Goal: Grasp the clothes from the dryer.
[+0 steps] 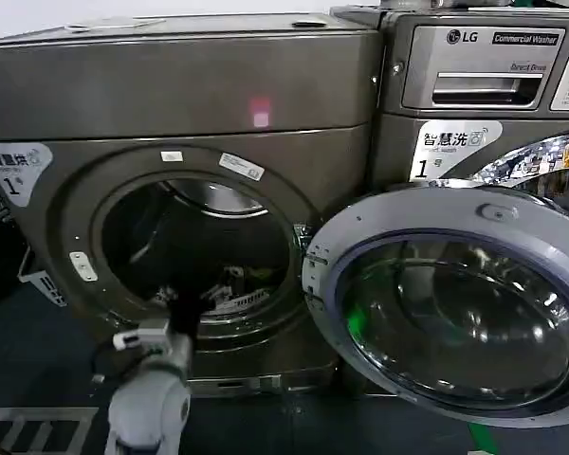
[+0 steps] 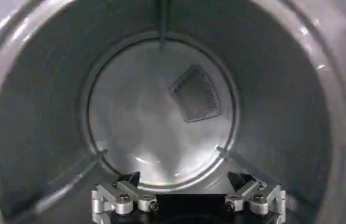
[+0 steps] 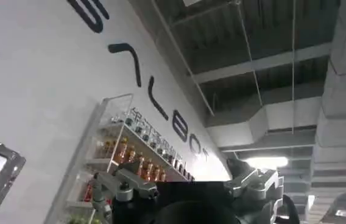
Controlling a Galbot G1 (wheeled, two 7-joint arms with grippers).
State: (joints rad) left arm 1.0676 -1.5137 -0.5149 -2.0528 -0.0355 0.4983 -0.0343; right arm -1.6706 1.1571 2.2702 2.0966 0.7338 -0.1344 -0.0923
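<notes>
Steel drum [image 2: 161,115] of the dryer [image 1: 171,85] holds the left gripper [image 2: 188,201].

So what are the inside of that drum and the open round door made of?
The dryer's drum looks like brushed bare steel, with soft grey reflections. The door seems a pale grey plastic ring around a clear bowl, glass or plastic, judging by its glossy highlights.

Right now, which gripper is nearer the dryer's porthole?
Left. The left gripper is inside the dryer porthole, facing the drum. The right gripper points up at wall and ceiling, away from it.
</notes>
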